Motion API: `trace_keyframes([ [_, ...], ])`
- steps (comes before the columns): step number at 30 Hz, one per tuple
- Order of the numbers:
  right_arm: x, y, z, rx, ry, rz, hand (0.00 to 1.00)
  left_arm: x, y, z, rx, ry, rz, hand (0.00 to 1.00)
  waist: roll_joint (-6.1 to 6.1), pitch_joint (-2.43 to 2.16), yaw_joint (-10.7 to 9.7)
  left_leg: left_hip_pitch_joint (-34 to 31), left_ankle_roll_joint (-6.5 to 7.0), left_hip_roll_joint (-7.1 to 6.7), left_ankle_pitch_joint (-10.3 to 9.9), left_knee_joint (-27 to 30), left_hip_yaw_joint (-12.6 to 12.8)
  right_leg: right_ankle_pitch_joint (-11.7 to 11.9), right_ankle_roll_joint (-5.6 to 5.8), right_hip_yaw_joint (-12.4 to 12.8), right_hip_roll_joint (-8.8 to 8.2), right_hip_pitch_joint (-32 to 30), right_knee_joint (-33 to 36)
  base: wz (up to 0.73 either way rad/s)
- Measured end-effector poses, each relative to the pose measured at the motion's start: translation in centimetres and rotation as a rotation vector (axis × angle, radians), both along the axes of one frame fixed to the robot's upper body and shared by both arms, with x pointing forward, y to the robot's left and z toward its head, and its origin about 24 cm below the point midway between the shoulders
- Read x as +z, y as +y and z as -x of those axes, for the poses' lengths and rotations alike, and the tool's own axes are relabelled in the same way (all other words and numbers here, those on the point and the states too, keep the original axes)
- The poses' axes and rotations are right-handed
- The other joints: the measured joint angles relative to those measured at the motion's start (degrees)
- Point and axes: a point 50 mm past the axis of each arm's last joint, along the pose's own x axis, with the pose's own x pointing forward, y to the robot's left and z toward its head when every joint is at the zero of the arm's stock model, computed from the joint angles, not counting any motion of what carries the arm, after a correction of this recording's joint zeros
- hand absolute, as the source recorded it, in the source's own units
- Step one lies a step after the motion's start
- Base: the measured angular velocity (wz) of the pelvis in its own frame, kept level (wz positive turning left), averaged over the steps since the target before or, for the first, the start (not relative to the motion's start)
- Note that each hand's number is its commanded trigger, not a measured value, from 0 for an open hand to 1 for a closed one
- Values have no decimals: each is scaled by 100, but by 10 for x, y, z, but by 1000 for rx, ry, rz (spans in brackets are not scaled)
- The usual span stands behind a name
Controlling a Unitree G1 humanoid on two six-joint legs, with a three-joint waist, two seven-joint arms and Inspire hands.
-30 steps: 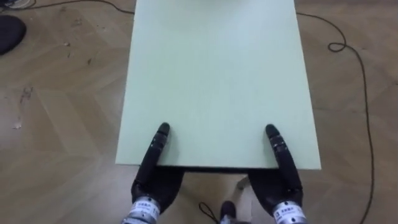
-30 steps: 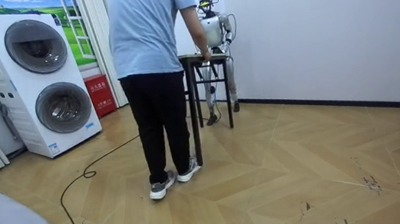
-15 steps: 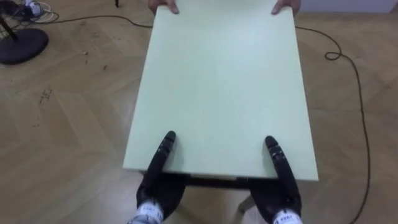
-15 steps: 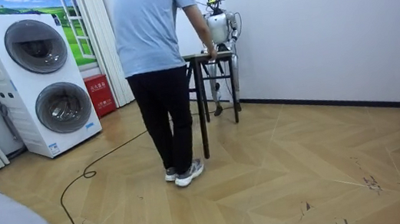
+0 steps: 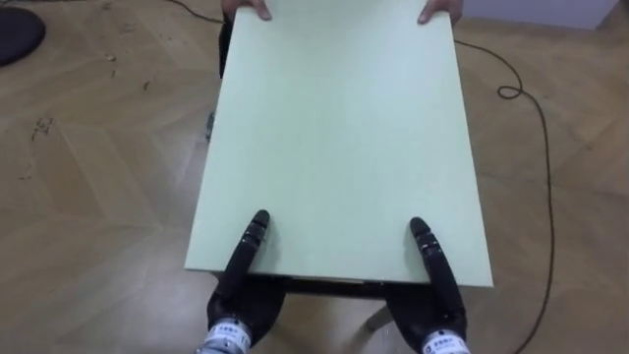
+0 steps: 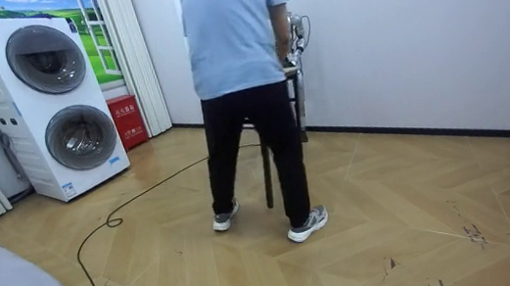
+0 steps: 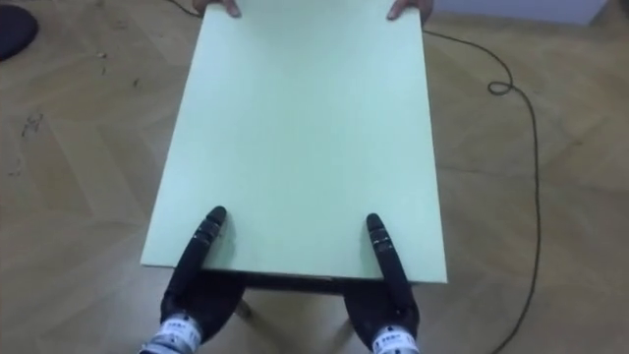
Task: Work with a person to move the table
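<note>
Pale green table [image 5: 334,128]: my left hand [image 5: 246,261] and right hand [image 5: 432,261] grip its near edge. A person [image 6: 236,57] holds its far edge.

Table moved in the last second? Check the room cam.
Yes. In the room view the table has shifted toward that view's right, farther from the stacked washing machines, which sit unchanged.

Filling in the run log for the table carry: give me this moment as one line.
table: between robot and person | left hand, right hand: on near edge | person's hands: on far edge
</note>
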Motion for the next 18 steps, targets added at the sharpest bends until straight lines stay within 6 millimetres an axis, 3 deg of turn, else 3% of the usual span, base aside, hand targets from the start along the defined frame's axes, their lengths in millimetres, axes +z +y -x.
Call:
trace_keyframes([
  [3,0,-1,0,5,-2,5,100,0,0,1,0,3,3,100,35,-3,12,30,0,5,0,1,-62,10,5,-65,10,163,-169,23],
  [7,0,-4,0,18,3,11,100,-3,-1,5,5,10,11,100,175,-8,-27,105,-2,6,1,9,-246,6,11,-231,-8,408,-287,28],
  [9,-1,-4,1,16,5,8,100,-3,-1,5,3,10,9,100,215,-6,-48,131,-4,9,3,-8,-303,-13,41,-320,-44,473,-274,37],
  [11,-1,-4,1,16,4,9,100,-2,-1,5,2,6,11,100,227,-3,-67,209,-39,-26,79,-150,-488,-82,145,-477,-107,480,-119,31],
  [13,0,-4,1,17,4,9,100,-2,-1,5,1,5,8,100,242,2,-141,300,-38,-36,160,-310,-584,-83,145,-561,-162,471,81,44],
  [14,0,-3,1,18,3,9,100,-2,-1,5,0,5,7,100,266,16,-181,371,-22,-10,196,-394,-736,-127,132,-600,-167,351,437,45],
  [15,0,-2,0,20,0,10,100,-2,-1,5,3,3,10,100,313,54,-191,391,-21,12,206,-420,-1155,-349,83,-380,-55,71,497,21],
  [16,1,0,-2,27,-6,9,100,-2,0,5,8,-5,9,100,295,44,-170,342,-25,8,203,-404,-1298,-321,-11,-217,53,-47,158,4],
  [17,5,3,-7,44,-32,20,100,0,4,4,24,-22,12,100,203,18,-160,227,-81,-67,159,-387,-1283,455,-120,-156,64,-244,-545,9],
  [18,6,0,-9,47,-39,36,100,-1,2,4,31,-19,27,100,308,37,-195,217,-108,-53,106,-399,-1252,428,-173,-320,24,-275,-471,29],
])
